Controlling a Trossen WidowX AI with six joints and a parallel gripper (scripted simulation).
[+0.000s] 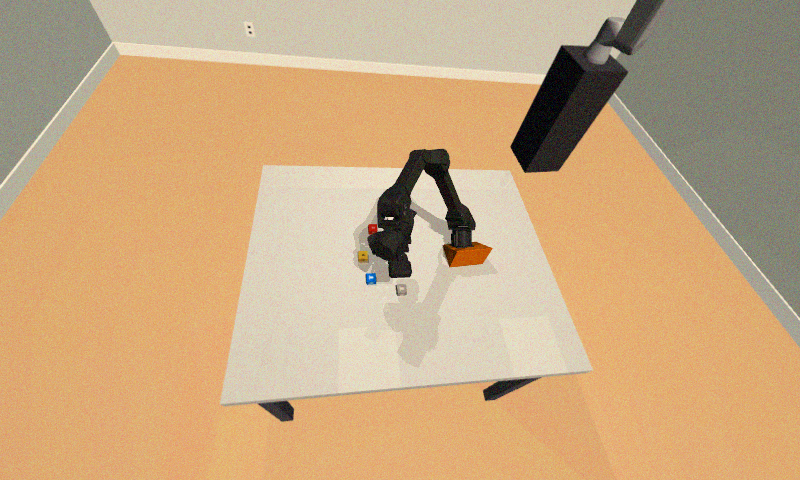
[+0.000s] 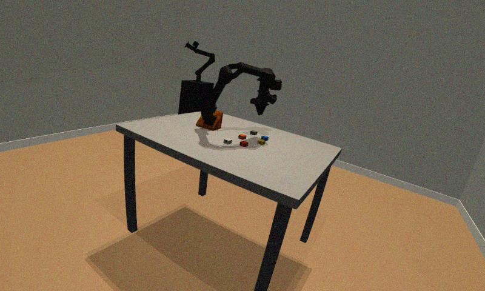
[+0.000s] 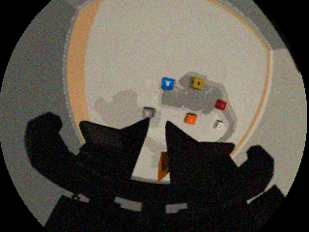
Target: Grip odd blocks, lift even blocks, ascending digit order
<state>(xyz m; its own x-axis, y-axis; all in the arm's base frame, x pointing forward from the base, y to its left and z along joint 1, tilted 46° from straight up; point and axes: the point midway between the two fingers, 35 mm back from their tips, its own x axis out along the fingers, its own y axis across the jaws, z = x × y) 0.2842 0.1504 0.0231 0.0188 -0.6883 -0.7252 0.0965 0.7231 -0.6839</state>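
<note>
Several small digit blocks lie in a cluster on the white table (image 1: pixel 309 356) (image 2: pixel 291 169): red (image 1: pixel 372 228) (image 2: pixel 244 143) (image 3: pixel 220 104), yellow (image 1: pixel 363 256) (image 2: pixel 260 141) (image 3: pixel 199 83), blue (image 1: pixel 370 278) (image 2: pixel 264 137) (image 3: pixel 168 83), grey (image 1: pixel 401 289) (image 2: pixel 253 132) (image 3: pixel 149 112), orange (image 2: pixel 242 136) (image 3: pixel 191 118) and white (image 2: pixel 227 141) (image 3: pixel 219 124). The digits are too small to read. My gripper (image 1: pixel 400 270) (image 2: pixel 259 111) (image 3: pixel 157 122) hangs high above the cluster, pointing down, fingers close together with nothing between them. In the top view the arm hides the orange and white blocks.
The arm's orange base (image 1: pixel 468 253) (image 2: pixel 210 122) stands on the table beside the cluster. A black pedestal with a second arm on top stands beyond the table's corner. The blocks lie close to each other.
</note>
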